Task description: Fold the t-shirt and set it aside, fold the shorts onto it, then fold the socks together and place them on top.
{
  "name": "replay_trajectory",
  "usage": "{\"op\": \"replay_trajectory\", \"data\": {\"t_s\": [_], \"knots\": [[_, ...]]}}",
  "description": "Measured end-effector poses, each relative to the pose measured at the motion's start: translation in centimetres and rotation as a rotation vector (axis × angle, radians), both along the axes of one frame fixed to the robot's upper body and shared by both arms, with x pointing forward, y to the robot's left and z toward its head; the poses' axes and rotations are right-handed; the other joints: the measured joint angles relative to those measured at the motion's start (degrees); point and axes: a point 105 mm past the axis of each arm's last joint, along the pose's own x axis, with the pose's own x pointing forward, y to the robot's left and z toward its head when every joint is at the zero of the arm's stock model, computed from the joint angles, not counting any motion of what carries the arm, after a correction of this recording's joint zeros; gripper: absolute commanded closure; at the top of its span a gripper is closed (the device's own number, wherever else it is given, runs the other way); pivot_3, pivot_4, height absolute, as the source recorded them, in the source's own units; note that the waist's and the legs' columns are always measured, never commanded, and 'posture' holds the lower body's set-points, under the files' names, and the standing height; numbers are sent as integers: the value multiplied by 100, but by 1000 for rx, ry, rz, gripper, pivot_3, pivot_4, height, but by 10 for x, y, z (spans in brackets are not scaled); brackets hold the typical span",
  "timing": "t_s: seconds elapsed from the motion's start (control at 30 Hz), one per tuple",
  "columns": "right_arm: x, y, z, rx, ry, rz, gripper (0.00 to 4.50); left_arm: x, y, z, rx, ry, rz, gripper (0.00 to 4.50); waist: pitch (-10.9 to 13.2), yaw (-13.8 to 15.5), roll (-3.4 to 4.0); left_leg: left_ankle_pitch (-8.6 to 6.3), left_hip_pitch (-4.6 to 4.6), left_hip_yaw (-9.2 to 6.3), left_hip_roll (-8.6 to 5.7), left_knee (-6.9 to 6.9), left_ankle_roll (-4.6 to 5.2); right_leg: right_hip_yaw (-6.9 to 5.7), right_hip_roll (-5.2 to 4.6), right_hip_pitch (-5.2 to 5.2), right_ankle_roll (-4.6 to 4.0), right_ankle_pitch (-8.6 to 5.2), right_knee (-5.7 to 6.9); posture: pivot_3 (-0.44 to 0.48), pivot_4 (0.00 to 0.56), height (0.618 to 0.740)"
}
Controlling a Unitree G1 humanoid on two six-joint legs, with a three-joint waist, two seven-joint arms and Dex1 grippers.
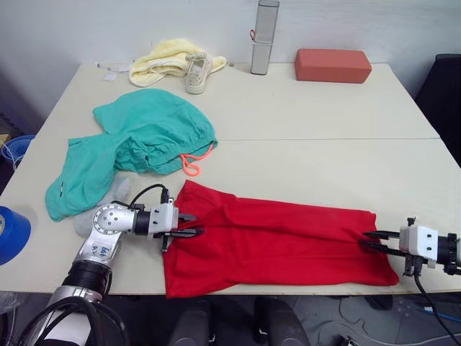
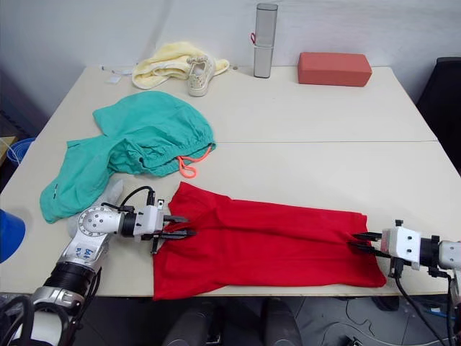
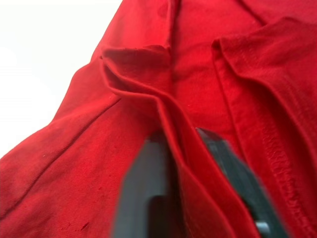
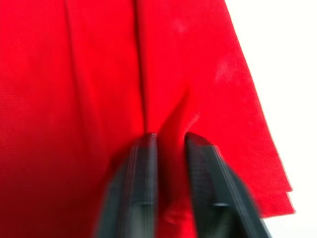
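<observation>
Opening around a ridge of red cloth at each end, your left gripper (image 1: 189, 225) and right gripper (image 1: 372, 241) let go of the t-shirt (image 1: 274, 241), which lies folded lengthwise along the near edge of the table (image 1: 324, 115). Your shorts (image 1: 137, 140) sit crumpled just beyond its left end.

Right gripper (image 4: 166, 141) opening around a raised fold of the red t-shirt (image 4: 74, 99), near its layered edge
</observation>
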Motion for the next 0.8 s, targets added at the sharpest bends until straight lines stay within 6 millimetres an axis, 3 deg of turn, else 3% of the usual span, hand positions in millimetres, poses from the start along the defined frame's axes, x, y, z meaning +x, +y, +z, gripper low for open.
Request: {"op": "replay_trajectory", "data": {"t_s": [0.13,0.27,0.37,0.43,0.53,0.6,0.8], "knots": [[-3,0,12,41,52,-21,1286,-6,11,7,-7,59,-39,1292,1,-4,4,-1,-1,-1,0,-2,-1,-1,0,-3,-3,-2,0,0,150,740],[-7,-13,36,89,154,-128,28,-11,23,28,-70,118,-43,1263,1,7,7,-2,-2,-8,-1,-2,1,-8,-8,2,-4,-2,-4,0,150,740],[-10,-11,45,180,280,-189,28,-15,20,40,-105,186,-58,1263,1,8,7,-5,-2,-15,-1,-3,5,-11,-12,5,-5,-3,-6,0,150,740],[-2,-8,57,283,311,-244,28,-7,14,53,-163,234,-27,1263,2,4,6,-5,-2,-15,-2,-2,5,-11,-12,5,-5,-3,-5,0,150,740],[15,5,73,371,271,-246,612,9,-2,75,-228,232,11,1861,2,10,5,-5,-2,-18,-3,-2,5,-14,-11,6,-4,-2,-4,0,150,740],[26,13,74,399,225,-240,1267,16,-15,82,-238,214,23,2436,1,15,6,-5,-4,-17,-10,-5,3,-15,-10,4,-3,-2,-5,0,150,740],[56,38,39,270,156,-223,3431,32,-44,59,-185,228,92,4382,2,28,4,2,-18,5,-12,4,9,-15,9,-5,7,3,10,0,150,740]]}}
